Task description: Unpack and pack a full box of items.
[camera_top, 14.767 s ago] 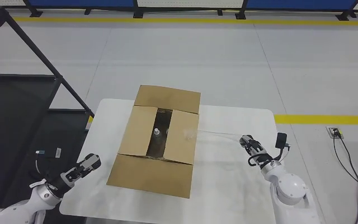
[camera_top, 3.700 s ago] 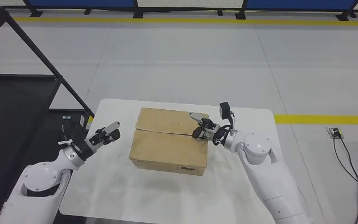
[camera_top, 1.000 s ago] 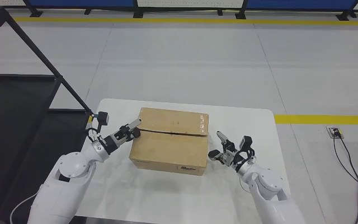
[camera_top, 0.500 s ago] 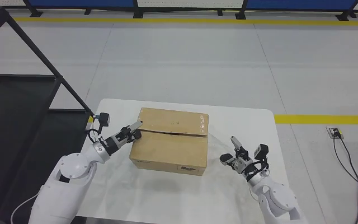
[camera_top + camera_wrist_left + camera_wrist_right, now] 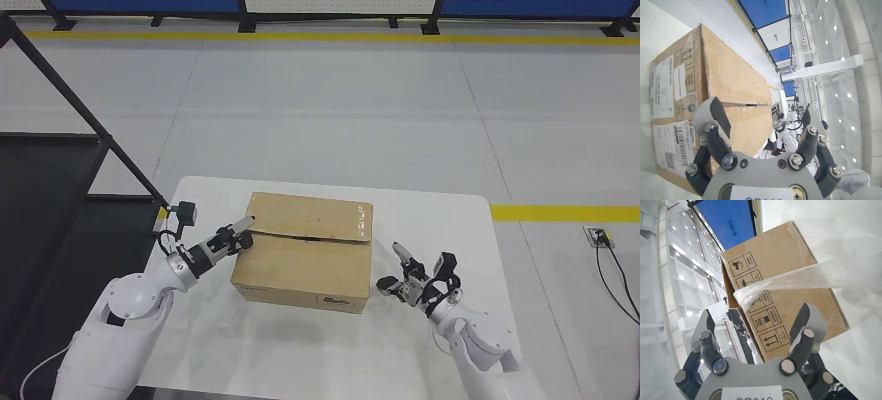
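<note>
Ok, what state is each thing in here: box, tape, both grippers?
Cardboard box: flaps folded shut, narrow gap along the seam.
Clear tape: peeled loose, crumpled at the box's end, trailing off to one side.
Left gripper: open, at one end of the box.
Right gripper: open, at the taped end, holding nothing.

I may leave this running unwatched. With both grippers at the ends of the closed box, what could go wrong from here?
1. A loose tape strip hangs off the cardboard box's end just ahead of the open right gripper; it could stick to a finger and drag the box.
2. The open left gripper sits at the flap seam, which shows a small gap; a push there might buckle a flap or slide the box across the table.
</note>
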